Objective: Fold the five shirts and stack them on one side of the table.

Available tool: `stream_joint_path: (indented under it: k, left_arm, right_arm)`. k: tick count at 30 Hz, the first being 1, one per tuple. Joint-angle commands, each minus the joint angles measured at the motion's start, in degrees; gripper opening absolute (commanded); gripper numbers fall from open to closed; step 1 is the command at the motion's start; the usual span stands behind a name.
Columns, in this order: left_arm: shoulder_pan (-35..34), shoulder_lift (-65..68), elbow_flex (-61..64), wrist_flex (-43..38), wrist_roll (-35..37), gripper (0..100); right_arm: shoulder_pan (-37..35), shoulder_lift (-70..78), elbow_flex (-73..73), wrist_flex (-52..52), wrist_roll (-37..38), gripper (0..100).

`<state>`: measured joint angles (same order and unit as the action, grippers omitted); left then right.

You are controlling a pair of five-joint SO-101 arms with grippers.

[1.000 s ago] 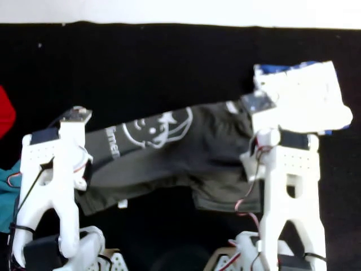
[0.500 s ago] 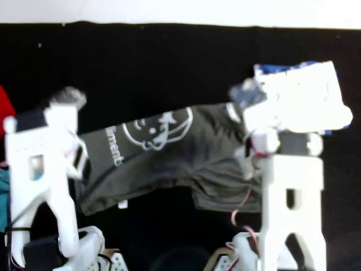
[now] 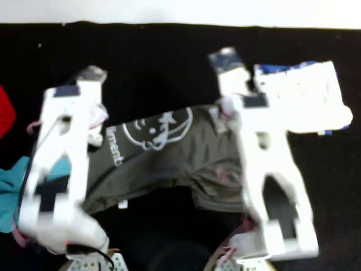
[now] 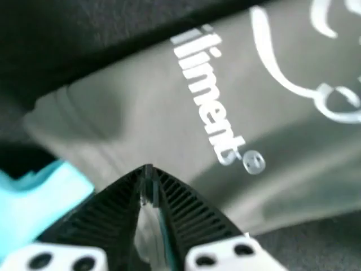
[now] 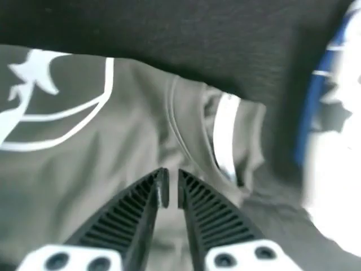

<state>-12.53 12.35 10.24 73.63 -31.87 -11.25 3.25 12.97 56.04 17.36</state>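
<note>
The dark grey shirt (image 3: 169, 155) lies spread across the middle of the black table (image 3: 141, 56). Its hem end points toward the left edge and its collar (image 5: 225, 141) toward the right, just beside the folded white-and-blue stack (image 3: 302, 96) at the far right side.

The left gripper (image 4: 148, 183) hangs above the shirt's hem end, close to the white lettering (image 4: 211, 121). Its black ribbed fingers are pressed together at the tips with no cloth between them. A teal shirt (image 4: 34, 192) lies just beyond that hem, at the table's left edge, with a red shirt (image 3: 5, 110) farther back along the same edge.

The right gripper (image 5: 169, 186) is over the shirt's upper chest, near the collar. A thin gap separates its fingertips and grey cloth shows through it. The tips do not touch the fabric.

A second ago both arms stood nearer the front edge, over the two ends of the shirt. Since then the left arm (image 3: 65, 141) and the right arm (image 3: 262, 152) have swung toward the far edge. The grey shirt has kept its place and shape, and more of the teal shirt now shows beside the left arm.
</note>
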Motion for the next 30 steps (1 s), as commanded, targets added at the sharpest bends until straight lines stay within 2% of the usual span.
stream_joint_path:
  k: [1,5,10,13,16,22,26,30]
  left_arm:
    - [-2.0,12.6,-10.2,0.2,0.3,1]
    - [-4.5,28.4,-28.0,11.6,-1.3,1]
    - [-7.1,45.8,-57.4,22.1,-1.1,1]
    - [-7.2,54.2,-73.1,27.0,-1.1,1]
    - [-7.3,58.7,-82.3,27.8,1.9,1]
    - [-7.3,55.0,-84.8,28.0,5.1,1]
    - [-7.1,46.0,-77.8,28.0,5.1,1]
    - [-6.4,32.7,-64.3,28.0,4.7,1]
  right_arm:
    - [0.4,10.6,-7.9,-1.9,-1.0,4.0]
    - [4.5,20.6,-16.6,-1.9,-1.0,4.0]
    - [9.1,28.2,-27.6,-1.0,-1.1,4.0]
    - [9.5,28.6,-32.0,5.0,-1.1,4.0]
    - [8.8,26.6,-35.8,13.1,-1.1,4.0]
    - [8.0,16.4,-39.1,24.7,-1.0,4.0]
    - [7.3,7.8,-36.4,28.0,-0.7,4.0]
    - [4.2,-1.2,-27.0,30.1,0.4,4.0]
